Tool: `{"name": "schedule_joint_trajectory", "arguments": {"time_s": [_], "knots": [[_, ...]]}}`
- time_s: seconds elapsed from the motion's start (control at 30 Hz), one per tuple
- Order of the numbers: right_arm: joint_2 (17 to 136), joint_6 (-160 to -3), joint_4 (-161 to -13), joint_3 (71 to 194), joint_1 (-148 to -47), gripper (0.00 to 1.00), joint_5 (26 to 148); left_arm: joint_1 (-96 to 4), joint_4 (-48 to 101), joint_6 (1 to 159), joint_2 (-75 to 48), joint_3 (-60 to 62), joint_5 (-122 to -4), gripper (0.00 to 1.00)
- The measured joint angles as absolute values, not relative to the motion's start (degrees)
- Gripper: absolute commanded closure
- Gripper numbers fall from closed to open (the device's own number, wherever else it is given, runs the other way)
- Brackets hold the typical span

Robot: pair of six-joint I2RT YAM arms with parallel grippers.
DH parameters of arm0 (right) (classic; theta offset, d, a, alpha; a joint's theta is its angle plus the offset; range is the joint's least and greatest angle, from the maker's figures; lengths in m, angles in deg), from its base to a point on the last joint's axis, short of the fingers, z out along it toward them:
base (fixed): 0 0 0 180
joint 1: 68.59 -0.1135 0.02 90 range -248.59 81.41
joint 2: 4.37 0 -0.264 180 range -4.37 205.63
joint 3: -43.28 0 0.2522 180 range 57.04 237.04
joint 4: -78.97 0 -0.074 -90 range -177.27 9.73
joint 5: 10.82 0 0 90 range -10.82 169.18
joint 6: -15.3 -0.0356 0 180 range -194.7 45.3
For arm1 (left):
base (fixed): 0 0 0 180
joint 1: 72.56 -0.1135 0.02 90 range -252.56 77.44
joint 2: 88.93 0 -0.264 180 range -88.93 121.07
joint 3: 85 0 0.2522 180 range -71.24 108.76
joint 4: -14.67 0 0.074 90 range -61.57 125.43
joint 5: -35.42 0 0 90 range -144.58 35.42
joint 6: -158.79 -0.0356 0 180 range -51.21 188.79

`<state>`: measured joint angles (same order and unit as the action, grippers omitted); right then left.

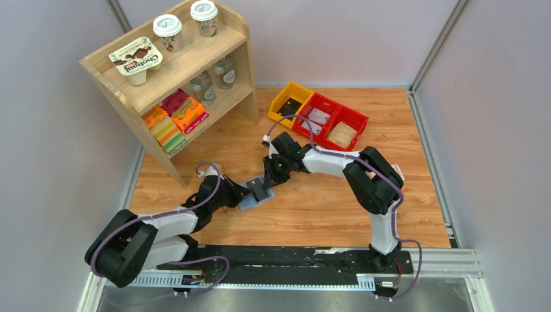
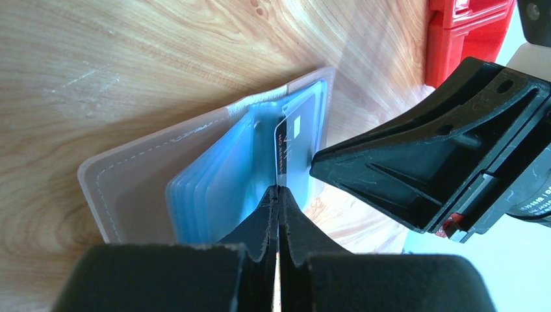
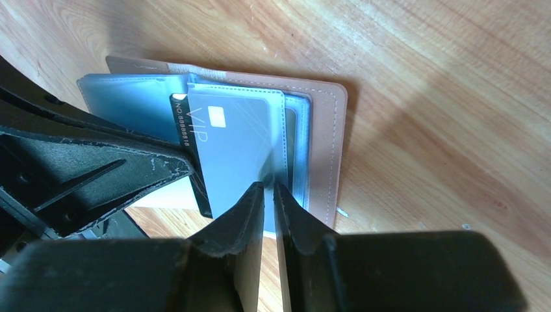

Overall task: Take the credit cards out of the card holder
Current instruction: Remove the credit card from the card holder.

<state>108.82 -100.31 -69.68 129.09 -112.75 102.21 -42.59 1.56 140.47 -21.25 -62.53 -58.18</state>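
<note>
The card holder (image 1: 252,201) lies open on the wooden table, with a pale cover (image 2: 149,169) and several blue translucent sleeves (image 2: 214,185). A black credit card (image 2: 284,153) with a chip and "VIP" print sticks partly out of one sleeve; it also shows in the right wrist view (image 3: 184,133). My left gripper (image 2: 279,190) is shut on that card's edge. My right gripper (image 3: 268,186) is pinched on the edge of the sleeve (image 3: 276,140), its jaws a thin gap apart. In the top view the left gripper (image 1: 249,193) and right gripper (image 1: 266,182) meet over the holder.
A yellow bin (image 1: 284,96) with a black card and two red bins (image 1: 330,104) with a pale and a brownish card stand at the back. A wooden shelf (image 1: 237,49) with cups, jars and boxes stands at the back left.
</note>
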Motion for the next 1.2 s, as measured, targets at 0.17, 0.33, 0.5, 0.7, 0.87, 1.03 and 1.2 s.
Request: {"name": "schedule_joint_trajectory", "arguments": {"time_s": [0.17, 0.33, 0.5, 0.7, 0.87, 1.03, 1.2], "knots": [[108.95, -100.66, -69.68, 129.09, -112.42, 0.81, 102.32, -42.59, 6.85, 141.38, -26.65, -63.25, -56.95, 1.00], [109.15, -100.88, -69.84, 129.11, -112.20, 0.81, 102.80, -42.56, 10.80, 142.48, -31.15, -64.78, -54.72, 0.66], [109.28, -100.86, -70.03, 129.22, -112.16, 0.81, 102.93, -42.56, 10.58, 143.44, -30.27, -64.85, -54.05, 0.51], [109.28, -100.83, -70.08, 129.22, -112.14, 0.81, 103.04, -42.72, 6.32, 143.66, -27.30, -64.83, -54.09, 0.53], [109.28, -100.79, -70.10, 129.22, -112.11, 0.81, 103.12, -43.88, 4.38, 143.00, -24.99, -64.78, -54.16, 0.72], [109.28, -100.77, -70.10, 129.24, -112.09, 0.82, 103.12, -44.84, 4.64, 142.21, -24.26, -64.76, -54.35, 0.98], [109.56, -100.77, -70.40, 129.53, -111.61, 0.81, 103.17, -44.93, 5.40, 142.91, -26.84, -64.80, -54.53, 1.00]]}}
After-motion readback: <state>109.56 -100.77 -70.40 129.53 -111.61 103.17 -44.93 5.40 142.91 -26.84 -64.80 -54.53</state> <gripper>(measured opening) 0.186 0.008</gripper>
